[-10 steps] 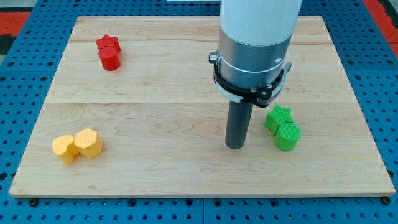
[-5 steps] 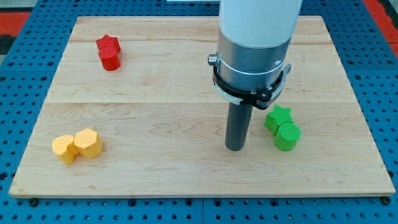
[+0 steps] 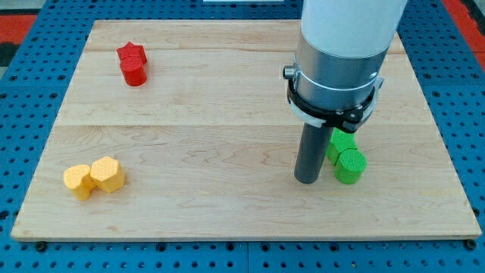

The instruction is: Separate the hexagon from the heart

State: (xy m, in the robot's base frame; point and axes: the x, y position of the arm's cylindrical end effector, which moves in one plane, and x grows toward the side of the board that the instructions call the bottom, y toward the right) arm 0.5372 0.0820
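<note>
A yellow hexagon block point(image 3: 76, 182) and a yellow heart block point(image 3: 108, 174) sit touching side by side near the board's bottom left, the hexagon on the right. My tip point(image 3: 307, 180) rests on the board far to their right, in the lower right part. It stands just left of a green round block point(image 3: 350, 166), with a narrow gap between them.
A green star block point(image 3: 341, 144) touches the green round block from above and is partly hidden behind the arm's body. A red star block point(image 3: 132, 63) stands at the upper left. The wooden board point(image 3: 227, 114) lies on a blue pegboard.
My tip has slid to the right, closer to the green blocks. No block has moved.
</note>
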